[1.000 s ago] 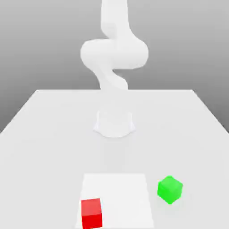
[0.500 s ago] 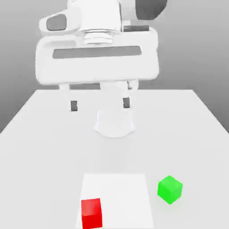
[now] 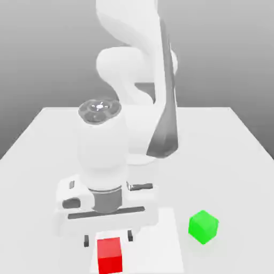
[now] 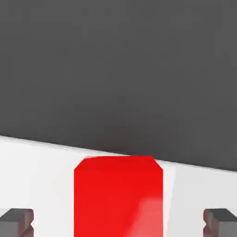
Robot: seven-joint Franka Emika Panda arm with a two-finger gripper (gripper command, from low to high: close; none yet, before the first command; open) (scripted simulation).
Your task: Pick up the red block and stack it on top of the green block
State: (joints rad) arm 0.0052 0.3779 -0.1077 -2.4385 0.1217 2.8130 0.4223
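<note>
Near left in exterior view: gripper (image 3: 108, 238) low, fingers spread wide, nothing gripped, red block (image 3: 109, 256) lying between them in hand view, on white patch (image 3: 152, 235). Right of patch: green block (image 3: 203, 227), alone on pale table (image 3: 230, 176).

Exterior view facing the arm, hand view close — both share red block (image 3: 109, 256)

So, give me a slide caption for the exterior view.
Open gripper above the red block, green block standing apart.
</note>
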